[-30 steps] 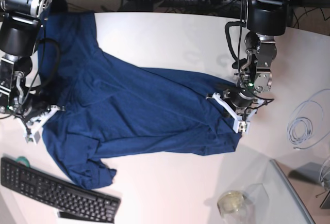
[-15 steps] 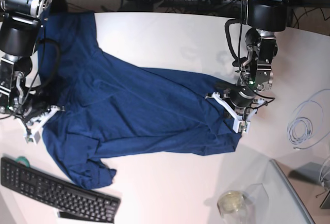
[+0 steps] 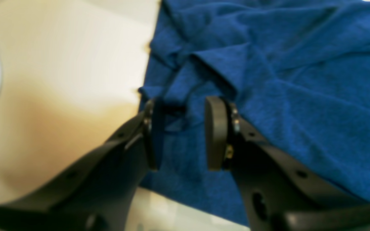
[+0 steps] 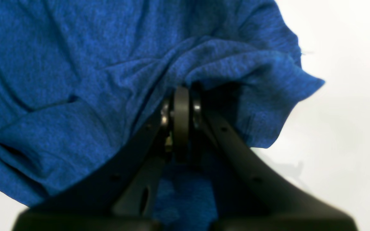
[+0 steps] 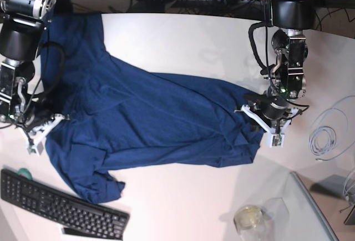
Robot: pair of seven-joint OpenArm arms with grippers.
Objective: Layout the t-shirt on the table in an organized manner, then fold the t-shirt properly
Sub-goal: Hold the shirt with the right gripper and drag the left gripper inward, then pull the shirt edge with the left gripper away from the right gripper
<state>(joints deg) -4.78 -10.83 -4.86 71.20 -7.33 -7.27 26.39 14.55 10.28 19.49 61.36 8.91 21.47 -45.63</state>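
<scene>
The dark blue t-shirt [image 5: 150, 113] lies spread and wrinkled across the white table [image 5: 183, 35], one sleeve reaching to the far left corner. My left gripper [image 5: 260, 125] stands at the shirt's right edge. In the left wrist view its jaws [image 3: 183, 128] are open, with the t-shirt [image 3: 300, 80] edge lying under the gap and bare table [image 3: 59, 64] to the left. My right gripper [image 5: 41, 132] is at the shirt's left edge. The right wrist view shows it [image 4: 181, 96] shut on a raised fold of the t-shirt [image 4: 75, 64], above the table [image 4: 348, 96].
A black keyboard [image 5: 61, 205] lies at the front left. A grey translucent tray [image 5: 288, 213] with a round glass jar [image 5: 249, 217] sits at the front right. A coiled white cable [image 5: 327, 132] lies right of the left gripper.
My left gripper has opened, let go of the shirt's right edge and shifted a little to the right. The right arm has not moved.
</scene>
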